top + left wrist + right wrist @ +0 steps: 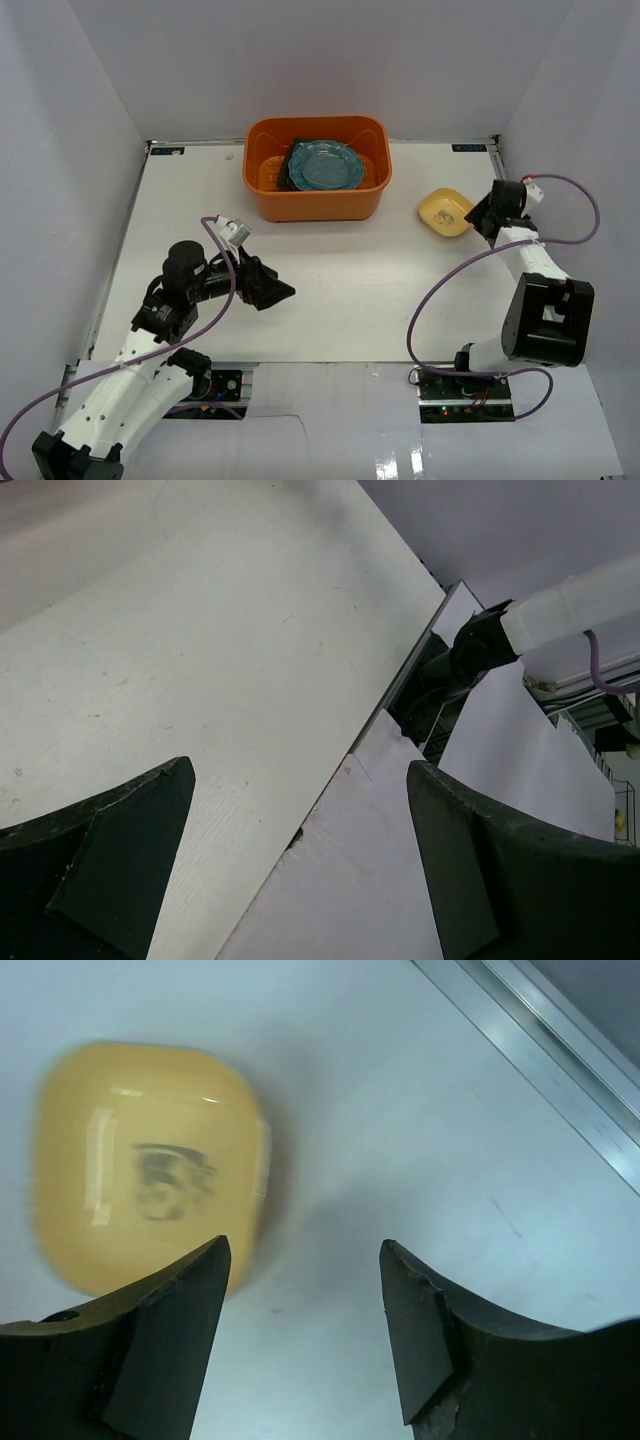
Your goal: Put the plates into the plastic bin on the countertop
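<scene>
The orange plastic bin (275, 195) stands at the back middle of the white countertop (330, 290). Inside it lie a teal round scalloped plate (326, 164) on top of darker plates (289, 170). A small yellow plate (445, 212) lies on the countertop right of the bin; it also shows in the right wrist view (145, 1165), blurred. My right gripper (478, 218) is open just right of the yellow plate, its left finger (165, 1330) over the plate's edge. My left gripper (280, 290) is open and empty above the countertop's near left part.
White walls enclose the countertop on three sides. A metal rail (540, 1055) runs along the right edge. The right arm's base and purple cable (440, 290) sit at the near right. Paper sheets (380, 880) cover the near edge.
</scene>
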`<state>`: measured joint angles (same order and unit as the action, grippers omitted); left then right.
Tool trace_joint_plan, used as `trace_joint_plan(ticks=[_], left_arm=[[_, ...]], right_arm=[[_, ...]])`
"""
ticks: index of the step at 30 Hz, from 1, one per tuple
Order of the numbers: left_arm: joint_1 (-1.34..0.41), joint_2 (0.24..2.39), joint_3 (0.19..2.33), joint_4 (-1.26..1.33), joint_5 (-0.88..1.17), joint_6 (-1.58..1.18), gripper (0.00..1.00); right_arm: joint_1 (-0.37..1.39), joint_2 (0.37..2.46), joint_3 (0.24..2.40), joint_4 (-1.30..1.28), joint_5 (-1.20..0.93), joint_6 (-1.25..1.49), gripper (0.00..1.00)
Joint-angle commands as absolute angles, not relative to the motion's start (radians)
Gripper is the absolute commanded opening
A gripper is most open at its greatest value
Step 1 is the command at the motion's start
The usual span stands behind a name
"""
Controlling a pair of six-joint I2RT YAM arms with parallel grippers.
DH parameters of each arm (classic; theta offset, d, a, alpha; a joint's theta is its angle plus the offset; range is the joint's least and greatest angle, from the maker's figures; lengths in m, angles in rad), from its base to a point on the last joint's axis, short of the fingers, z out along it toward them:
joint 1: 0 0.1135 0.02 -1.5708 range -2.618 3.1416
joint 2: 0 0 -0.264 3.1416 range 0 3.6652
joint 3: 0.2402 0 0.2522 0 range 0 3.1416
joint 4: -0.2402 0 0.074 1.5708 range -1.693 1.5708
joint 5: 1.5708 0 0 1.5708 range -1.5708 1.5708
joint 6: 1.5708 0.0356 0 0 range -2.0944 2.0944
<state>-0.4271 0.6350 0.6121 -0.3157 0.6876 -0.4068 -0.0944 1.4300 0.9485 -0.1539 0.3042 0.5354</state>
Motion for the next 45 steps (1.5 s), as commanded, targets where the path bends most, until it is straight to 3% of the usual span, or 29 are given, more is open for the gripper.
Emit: trace_joint_plan(ticks=[1,10,16,18,23,25,31,35,40,45], left_arm=[[-0.445,0.626,0.611,-0.327,0.675,-0.393,0.98],[-0.451,0.632,0.607,-0.328,0.67,-0.393,0.98],[-0.451,0.65,0.609,-0.327,0.676,-0.394,0.98],[-0.451,0.658,0.611,-0.327,0.676,-0.393,0.98],[-0.451,0.667,0.611,-0.328,0.666,-0.394,0.98],[-0.451,0.67,0.611,-0.33,0.663,-0.393,0.98],[-0.451,0.676,0.617,-0.337,0.649,-0.39,0.98],[-0.451,0.68,0.624,-0.347,0.623,-0.385,0.98],[-0.451,0.666,0.63,-0.362,0.565,-0.382,0.98],[-0.449,0.649,0.629,-0.37,0.519,-0.387,0.98]], right_arm=[[-0.146,1.423,0.864,-0.095,0.344,0.552,0.68],[-0.164,1.588,0.891,-0.012,0.122,0.531,0.72],[-0.164,1.615,0.87,0.049,0.143,0.551,0.71],[-0.164,1.654,0.888,0.049,0.143,0.554,0.58],[-0.164,1.678,0.896,0.089,0.143,0.586,0.16],[-0.164,1.657,0.893,0.11,0.149,0.588,0.08],[-0.126,1.369,0.88,0.178,0.143,0.588,0.08],[-0.005,1.293,1.001,0.149,0.115,0.552,0.08],[0.242,1.403,1.27,0.058,0.147,0.445,0.08],[0.409,1.667,1.607,-0.085,0.181,0.379,0.08]])
